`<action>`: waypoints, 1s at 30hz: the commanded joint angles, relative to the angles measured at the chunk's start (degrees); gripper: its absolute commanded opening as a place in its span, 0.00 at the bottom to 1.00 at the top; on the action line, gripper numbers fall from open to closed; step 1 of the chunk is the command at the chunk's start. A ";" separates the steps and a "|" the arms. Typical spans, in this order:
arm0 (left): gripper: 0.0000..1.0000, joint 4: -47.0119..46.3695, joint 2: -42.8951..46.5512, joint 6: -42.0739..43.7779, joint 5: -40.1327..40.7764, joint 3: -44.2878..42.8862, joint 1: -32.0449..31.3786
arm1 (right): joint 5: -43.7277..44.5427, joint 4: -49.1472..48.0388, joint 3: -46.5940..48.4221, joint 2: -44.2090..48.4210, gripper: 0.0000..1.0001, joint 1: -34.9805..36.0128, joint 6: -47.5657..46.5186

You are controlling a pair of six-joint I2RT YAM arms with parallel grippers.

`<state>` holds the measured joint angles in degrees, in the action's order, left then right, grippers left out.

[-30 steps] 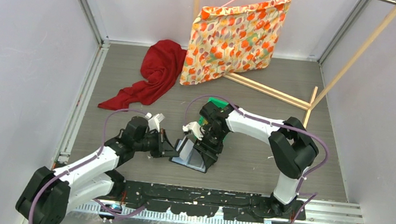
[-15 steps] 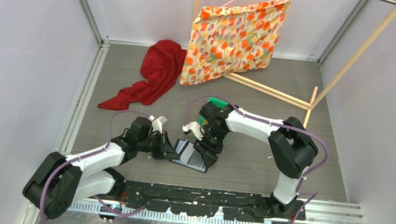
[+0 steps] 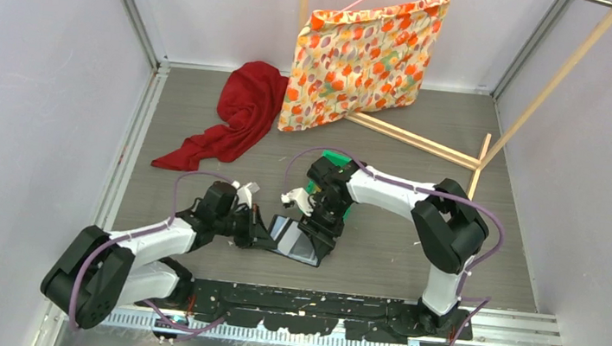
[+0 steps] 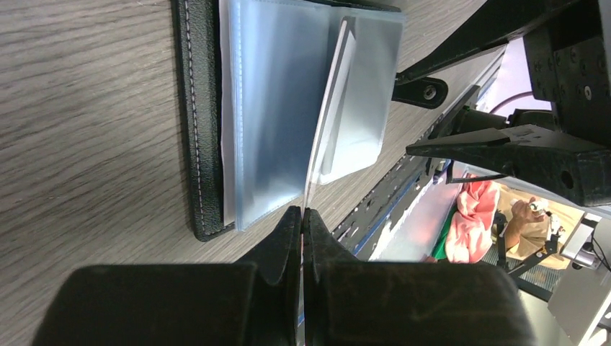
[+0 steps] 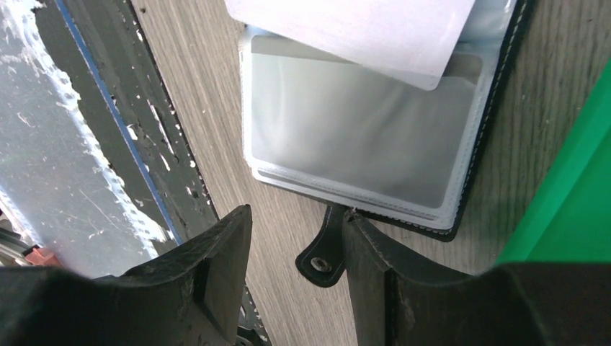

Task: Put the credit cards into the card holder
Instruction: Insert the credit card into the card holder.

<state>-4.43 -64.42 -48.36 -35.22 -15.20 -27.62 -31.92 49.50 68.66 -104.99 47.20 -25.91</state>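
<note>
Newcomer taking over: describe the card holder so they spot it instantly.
On the grey wood-grain table, look at the near middle, before the green tray. The card holder lies open there: the only black stitched case, with shiny grey-blue pocket pages and a snap tab.

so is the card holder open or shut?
Open. The card holder lies spread on the table, pocket pages exposed, snap tab unfastened.
</note>
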 commanded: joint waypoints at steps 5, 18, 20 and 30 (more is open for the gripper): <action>0.00 -0.82 -3.13 3.42 -1.18 -3.43 0.29 | 2.98 0.26 3.58 -2.45 0.54 0.65 1.25; 0.00 -7.06 -8.16 0.34 -3.48 -2.73 -0.14 | 6.10 -0.24 3.75 -4.34 0.54 2.44 0.86; 0.00 -8.12 -8.30 -0.60 -3.68 -2.13 -0.24 | 6.25 -0.24 3.78 -4.50 0.54 2.66 0.86; 0.00 -11.55 -10.63 -4.08 -1.72 -0.62 -3.52 | 6.22 -0.24 3.99 -5.10 0.53 3.01 0.95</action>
<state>-12.32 -73.84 -50.83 -37.98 -16.62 -29.61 -26.09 51.03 71.61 -108.55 49.43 -24.80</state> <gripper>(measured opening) 0.010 0.535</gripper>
